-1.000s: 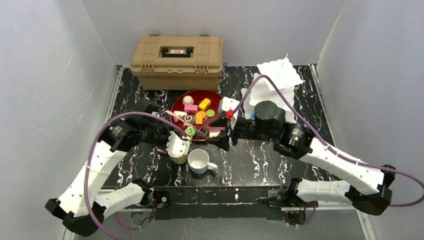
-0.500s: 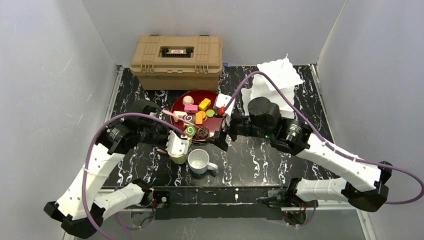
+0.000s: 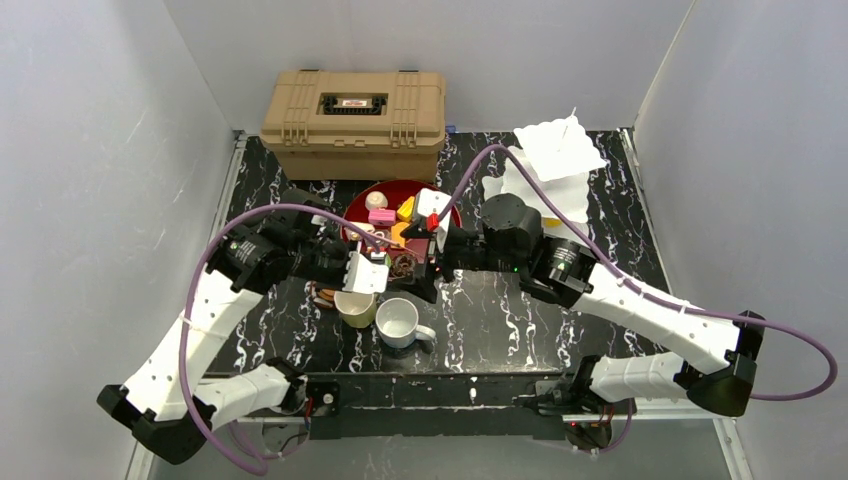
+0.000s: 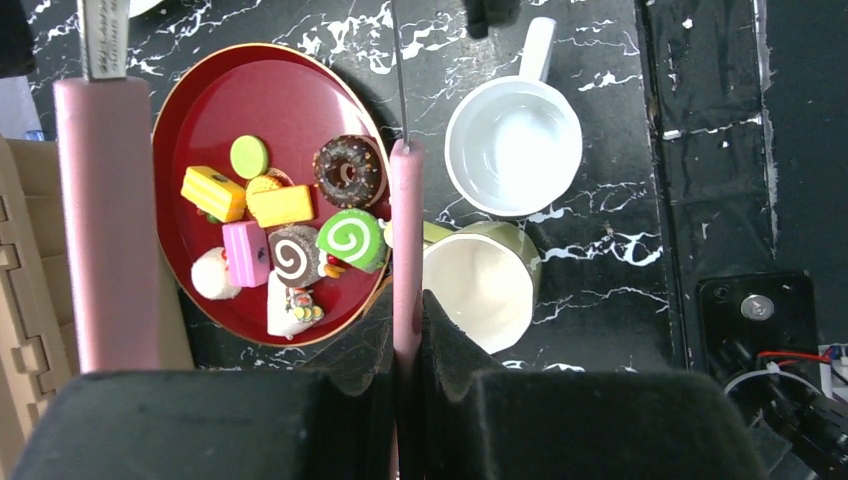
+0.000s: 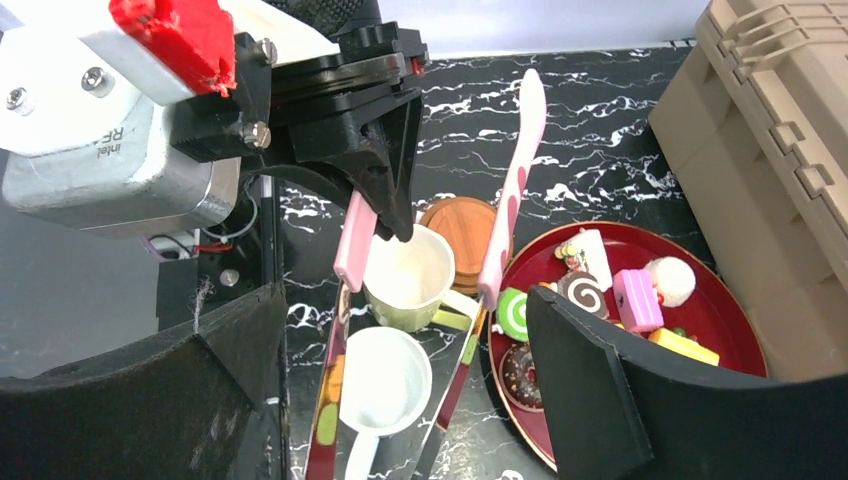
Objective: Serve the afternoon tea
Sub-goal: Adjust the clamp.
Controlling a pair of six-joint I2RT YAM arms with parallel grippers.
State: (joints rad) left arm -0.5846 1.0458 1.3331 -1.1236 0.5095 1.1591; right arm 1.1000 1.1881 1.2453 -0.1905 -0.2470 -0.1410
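Observation:
A red plate [image 3: 395, 189] holds several toy pastries, among them a chocolate donut [image 4: 347, 171] and a green swirl roll [image 4: 352, 240]. A pale yellow mug [image 3: 355, 308] and a white mug [image 3: 400, 322] stand in front of it. A brown coaster [image 5: 465, 226] lies left of the yellow mug. My left gripper [image 4: 407, 300] is shut on one pink arm of the metal tongs [image 4: 405, 215], held above the plate's near edge. My right gripper [image 5: 400, 300] is open, with the tongs' metal arms [image 5: 330, 400] between its fingers, apart from them.
The tan ribbed toolbox [image 3: 353, 108] stands at the back, just behind the plate. Crumpled white paper [image 3: 552, 160] lies at the back right. The plate's bare red surface also shows in the right wrist view [image 5: 720, 330]. Grey walls close in three sides.
Both grippers have moved toward the plate. My left gripper turned slightly with the tongs, and more of the yellow mug now shows. My right arm swung left over the plate's right edge.

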